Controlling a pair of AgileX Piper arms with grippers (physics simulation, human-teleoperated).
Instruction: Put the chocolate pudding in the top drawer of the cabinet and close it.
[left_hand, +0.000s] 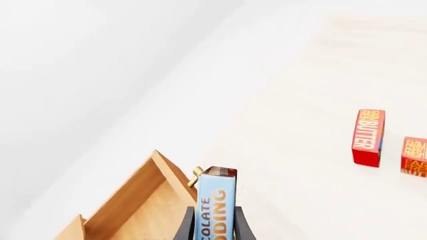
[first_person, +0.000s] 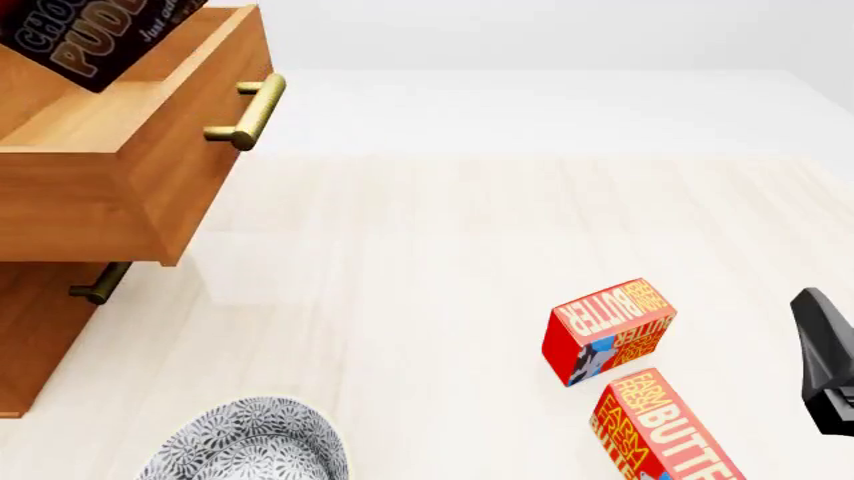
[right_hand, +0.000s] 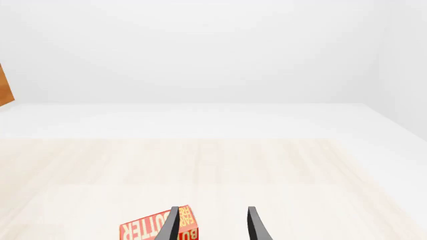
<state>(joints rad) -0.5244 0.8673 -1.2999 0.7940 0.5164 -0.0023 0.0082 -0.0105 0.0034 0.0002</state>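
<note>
Right gripper (right_hand: 213, 225) seen with two dark fingers (right_hand: 257, 226) parted, nothing held between them, a red butter box (right_hand: 152, 229) partly hidden behind one finger, pale wooden table (right_hand: 220, 170) extended beyond, cabinet (right_hand: 5, 87) corner glimpsed at far edge.

Pale wood-grain table (first_person: 441, 250), plain white surround beyond it, soft even light

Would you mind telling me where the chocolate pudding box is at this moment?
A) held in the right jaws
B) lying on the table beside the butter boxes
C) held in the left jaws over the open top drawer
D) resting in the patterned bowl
C: the left wrist view shows the chocolate pudding clamped in the left gripper, and the front view shows it above the pulled-out top drawer.
</note>
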